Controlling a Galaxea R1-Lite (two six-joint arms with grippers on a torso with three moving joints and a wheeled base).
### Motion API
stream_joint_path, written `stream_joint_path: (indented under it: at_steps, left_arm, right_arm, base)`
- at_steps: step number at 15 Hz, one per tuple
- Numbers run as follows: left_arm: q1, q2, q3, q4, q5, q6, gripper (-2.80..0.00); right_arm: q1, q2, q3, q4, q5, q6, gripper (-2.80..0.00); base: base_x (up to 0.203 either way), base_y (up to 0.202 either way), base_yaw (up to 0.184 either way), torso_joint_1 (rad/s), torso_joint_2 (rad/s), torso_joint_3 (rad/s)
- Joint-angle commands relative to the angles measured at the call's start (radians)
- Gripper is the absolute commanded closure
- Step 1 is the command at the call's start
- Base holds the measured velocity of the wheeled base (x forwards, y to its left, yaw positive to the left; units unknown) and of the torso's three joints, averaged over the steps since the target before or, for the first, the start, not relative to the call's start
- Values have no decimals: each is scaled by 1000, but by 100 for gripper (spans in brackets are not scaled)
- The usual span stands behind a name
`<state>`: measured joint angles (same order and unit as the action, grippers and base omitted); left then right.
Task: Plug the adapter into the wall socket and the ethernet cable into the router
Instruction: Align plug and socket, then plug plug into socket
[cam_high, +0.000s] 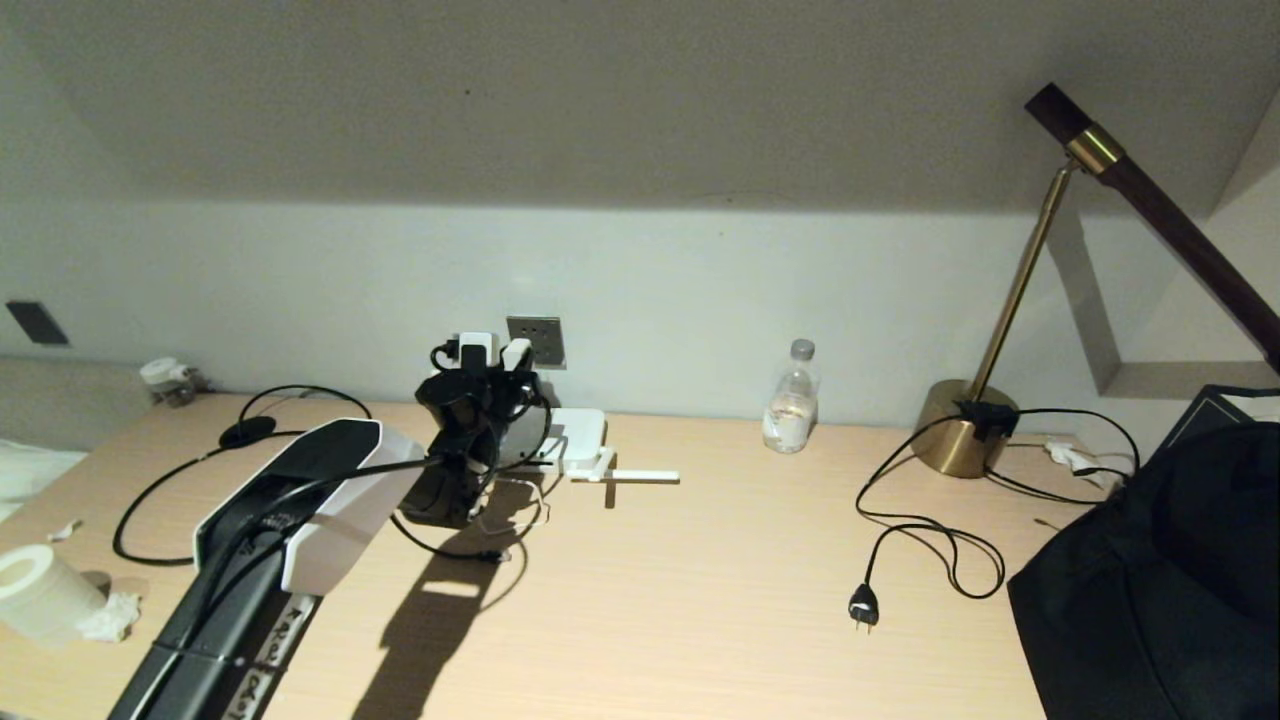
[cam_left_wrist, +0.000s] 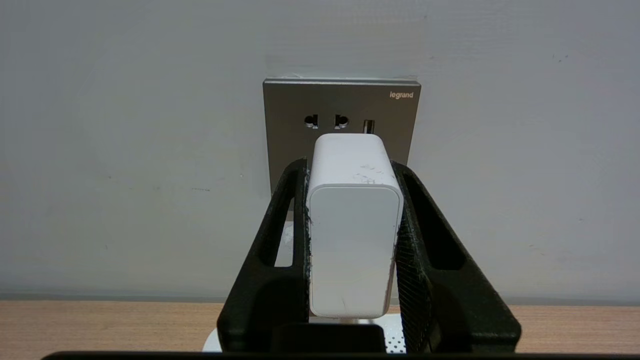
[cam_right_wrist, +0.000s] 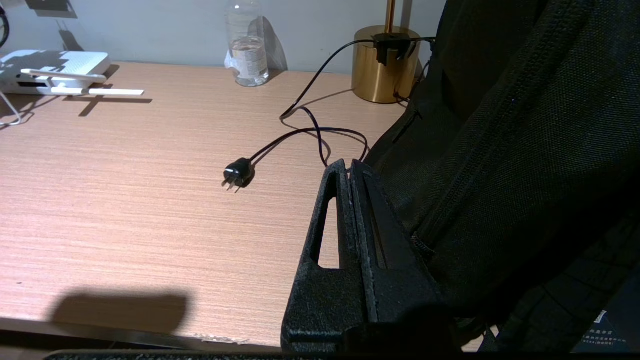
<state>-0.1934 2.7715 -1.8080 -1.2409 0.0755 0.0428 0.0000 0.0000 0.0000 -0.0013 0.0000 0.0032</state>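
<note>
1. Adapter (cam_left_wrist: 355, 240) pinched upright between the two black fingers (cam_left_wrist: 280, 250) of the left hand (cam_left_wrist: 352, 165), its far end right in front of the wall socket (cam_left_wrist: 290, 135); whether the pins have entered cannot be told.
2. Wall socket: grey square faceplate on the wall above the tabletop (cam_high: 700, 600), two round pin holes and a small slot showing above the adapter.
3. Seen from the head, left hand (cam_high: 492, 362) raised at the wall socket (cam_high: 535, 341), arm reaching in from the lower left.
4. Router (cam_high: 580, 440) flat on the tabletop just below the socket, one white antenna (cam_high: 640, 476) lying out to the side.
5. Ethernet cable (cam_high: 170, 480) looped on the tabletop left of the arm, black oval disc (cam_high: 247, 432) along it.
6. Right hand (cam_right_wrist: 350, 170) pressed together, holding nothing, low at the tabletop's near edge beside a black bag (cam_right_wrist: 525, 150).
7. Elsewhere on the tabletop: water bottle (cam_high: 792, 400), brass lamp (cam_high: 965, 440), and its black cord ending in a loose two-pin plug (cam_high: 863, 606).
</note>
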Motion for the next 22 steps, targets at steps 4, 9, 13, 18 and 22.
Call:
stream_joint_path:
  at_steps: [4,9,13,18,22]
  left_arm:
    - [0,2,-32,17,2,2,0]
    - [0,5,-54,47,4,2,0]
    - [0,3,-56,49,4,2,0]
    - [-1,3,-56,49,6,2,0]
    - [-1,3,-56,49,10,2,0]
  right_arm:
    - [0,2,0,0,0,0,0]
    - [0,2,0,0,0,0,0]
    - [0,2,0,0,0,0,0]
    - [0,2,0,0,-1,0,0]
    - [0,2,0,0,0,0,0]
  base:
    - [0,0,0,0,0,0]
    - [0,0,0,0,0,0]
    - [0,0,0,0,0,0]
    - [0,0,0,0,0,0]
    - [0,0,0,0,0,0]
